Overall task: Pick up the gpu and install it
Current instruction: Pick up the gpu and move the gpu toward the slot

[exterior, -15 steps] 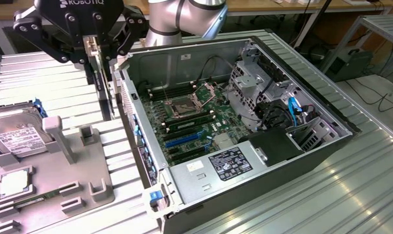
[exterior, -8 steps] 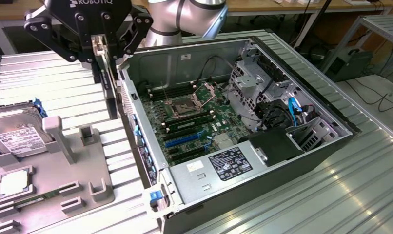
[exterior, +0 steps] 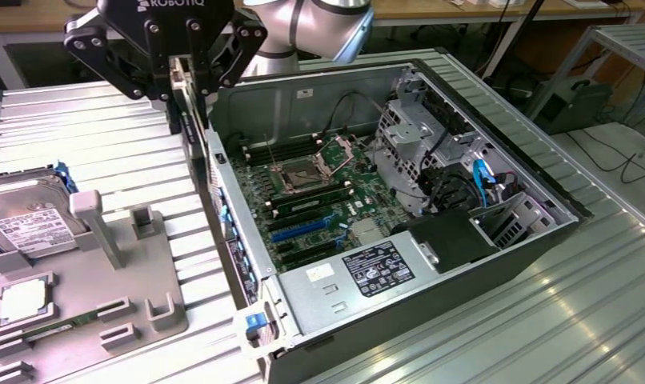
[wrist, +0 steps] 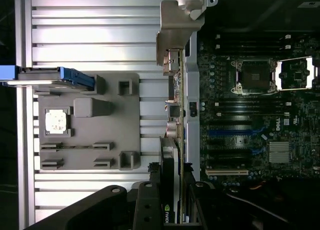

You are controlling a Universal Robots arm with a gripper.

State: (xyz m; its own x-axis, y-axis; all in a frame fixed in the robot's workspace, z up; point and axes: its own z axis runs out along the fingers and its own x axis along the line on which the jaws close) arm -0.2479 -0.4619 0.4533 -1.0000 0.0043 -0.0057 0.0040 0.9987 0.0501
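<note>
the robot's hand [exterior: 186, 90] is closed on the gpu [exterior: 179, 80], with a black finger pressed on each flat side. the card hangs straight down from the hand, with its thin edge showing and its long silver metal strip along one side. it is up in the air, over the wall of the open computer case [exterior: 440, 312] on the side toward the grey tray [exterior: 109, 296]. it is not in a slot on the green board [exterior: 312, 200] inside the case. in the wrist view the card [wrist: 169, 157] lines up along that wall, between the tray and the board. a hard drive [exterior: 24, 216] stands in the tray, and a square chip [exterior: 24, 300] lies there too. everything sits on a ribbed metal table [exterior: 578, 320].
</note>
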